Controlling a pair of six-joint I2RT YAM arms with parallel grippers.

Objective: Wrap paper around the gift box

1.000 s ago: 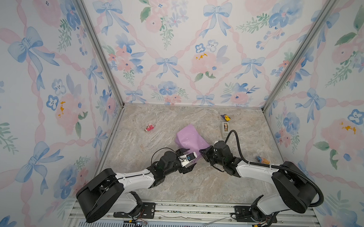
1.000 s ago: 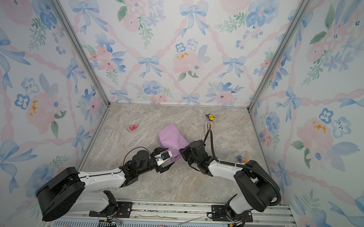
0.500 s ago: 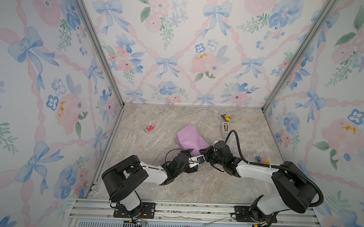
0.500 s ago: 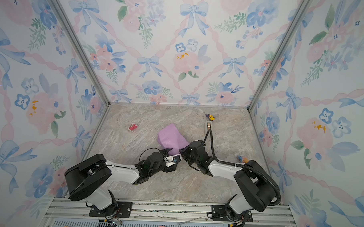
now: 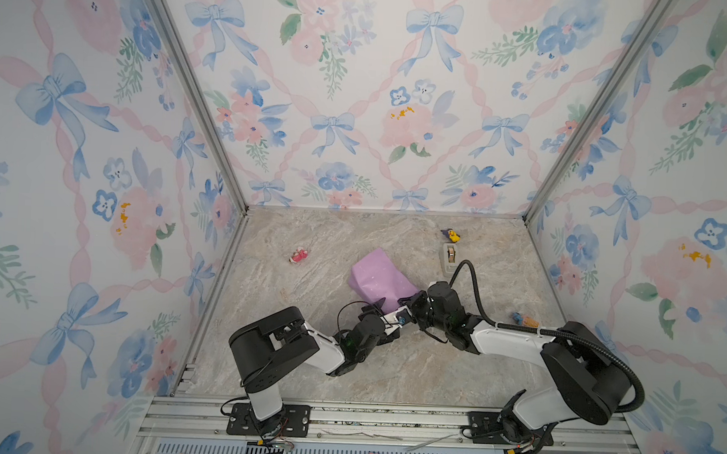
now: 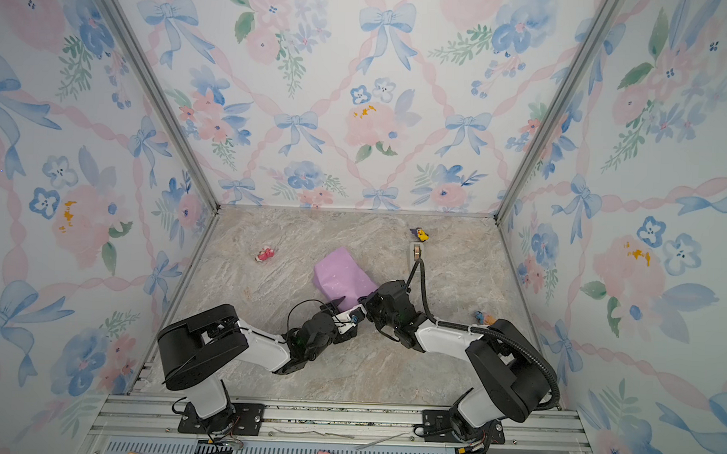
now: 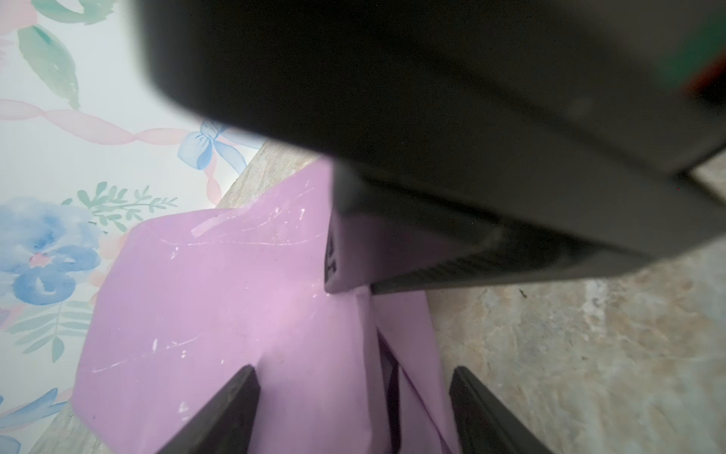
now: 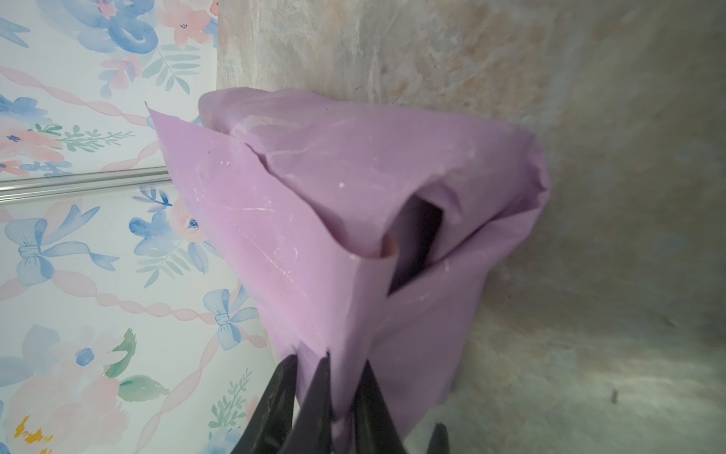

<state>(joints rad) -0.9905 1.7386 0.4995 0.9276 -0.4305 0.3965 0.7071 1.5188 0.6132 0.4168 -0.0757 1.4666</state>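
The paper (image 5: 378, 278) (image 6: 343, 277), lilac side out, is folded into a bundle in the middle of the table. The gift box is hidden inside it; only a dark slit (image 8: 416, 239) shows through the loose end fold. My right gripper (image 8: 341, 393) (image 5: 410, 303) is shut on the paper's near end flap. My left gripper (image 7: 353, 397) (image 5: 386, 313) is open right beside it, its fingers (image 7: 224, 408) standing wide on either side of the same flap (image 7: 338, 373) without pinching it. The right gripper's body fills the top of the left wrist view.
A small grey tape dispenser (image 5: 449, 256) stands at the back right, with a yellow and purple toy (image 5: 451, 235) behind it. A pink toy (image 5: 298, 255) lies at the left and a blue and orange one (image 5: 523, 319) by the right wall. Patterned walls close in three sides.
My left arm has lowered and turned its gripper at the bundle's near end beside the right gripper. Its jaws have narrowed a little. The right arm and the paper have stayed put.
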